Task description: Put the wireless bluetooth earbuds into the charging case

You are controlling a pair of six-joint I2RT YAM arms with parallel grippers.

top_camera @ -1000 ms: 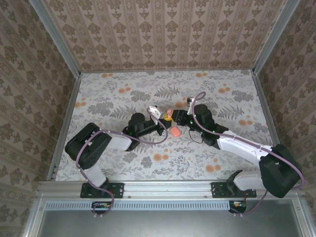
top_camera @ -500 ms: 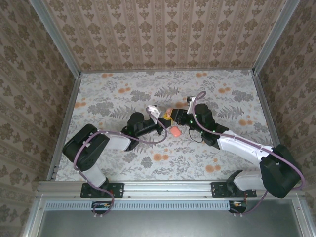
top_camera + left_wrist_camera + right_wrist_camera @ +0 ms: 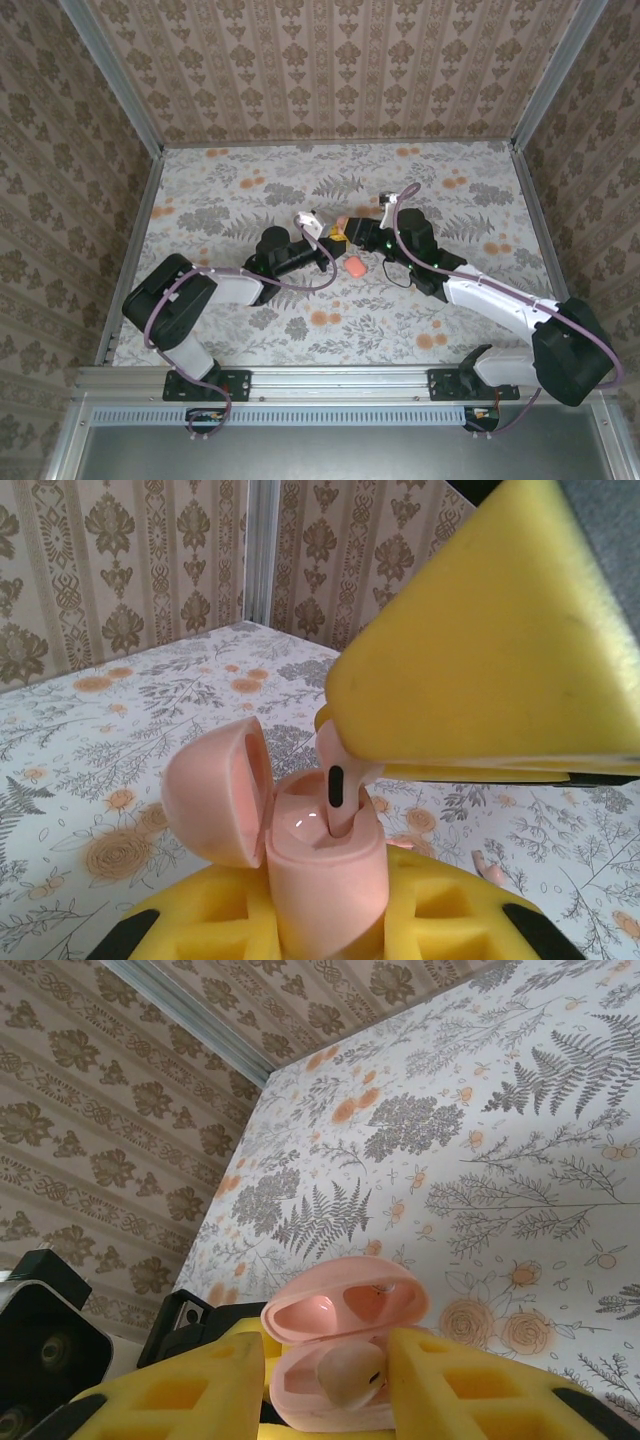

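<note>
Left wrist view: the charging case, lid flipped open, is clamped by the left gripper. One earbud is seated in it, just under the right gripper, whose jaws are parted a bit.

The whole table gets looked down on from a fixed spot high up behind its near edge. Both wrist views are shot low and really close up, and the open charging case is caught by each from a different side.
</note>
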